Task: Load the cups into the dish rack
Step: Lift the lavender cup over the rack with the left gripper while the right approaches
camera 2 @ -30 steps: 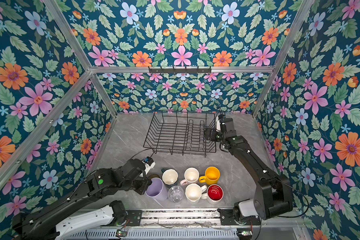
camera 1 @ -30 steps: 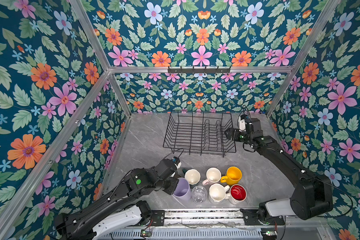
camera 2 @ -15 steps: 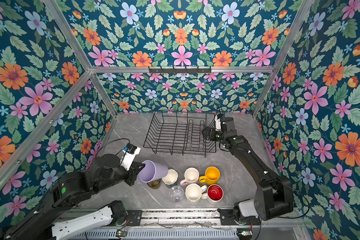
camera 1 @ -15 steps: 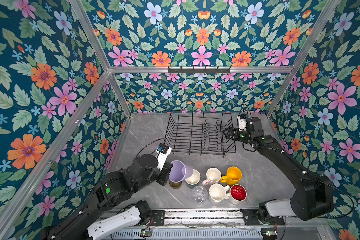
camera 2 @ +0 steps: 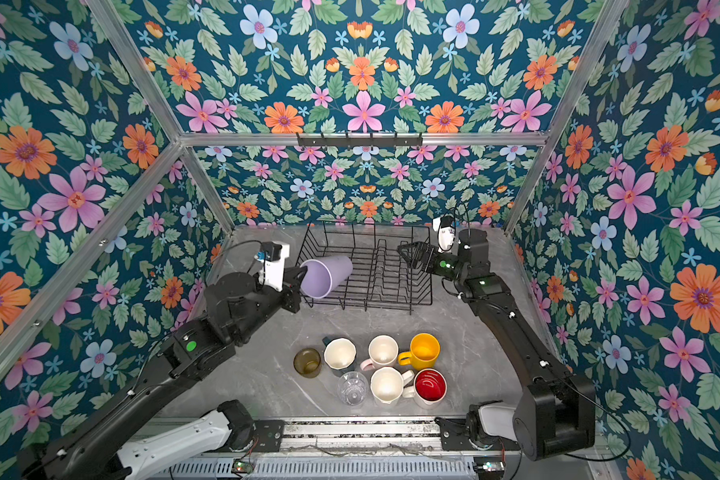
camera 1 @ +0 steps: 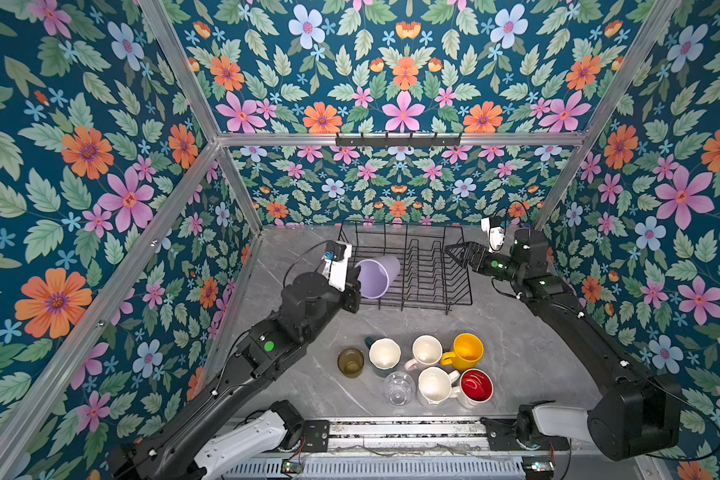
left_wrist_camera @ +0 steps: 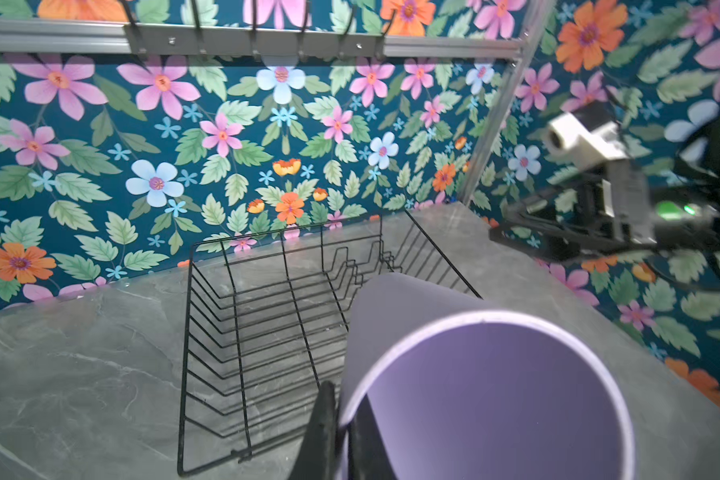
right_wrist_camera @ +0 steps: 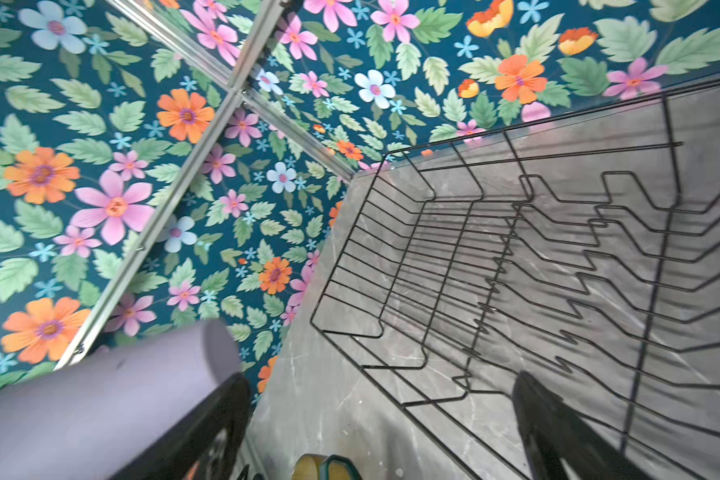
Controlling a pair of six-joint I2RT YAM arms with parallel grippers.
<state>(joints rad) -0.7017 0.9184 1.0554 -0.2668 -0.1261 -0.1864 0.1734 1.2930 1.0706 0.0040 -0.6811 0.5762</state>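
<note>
Left gripper (camera 1: 357, 282) clamps the tilted lilac tumbler (camera 1: 377, 274) over the dish rack (camera 1: 429, 287); right gripper (camera 1: 454, 254) gapes alongside

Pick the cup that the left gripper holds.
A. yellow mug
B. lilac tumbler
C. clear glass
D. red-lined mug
B: the left gripper is shut on the rim of the lilac tumbler, which hangs tipped on its side over the left end of the dish rack.
</note>
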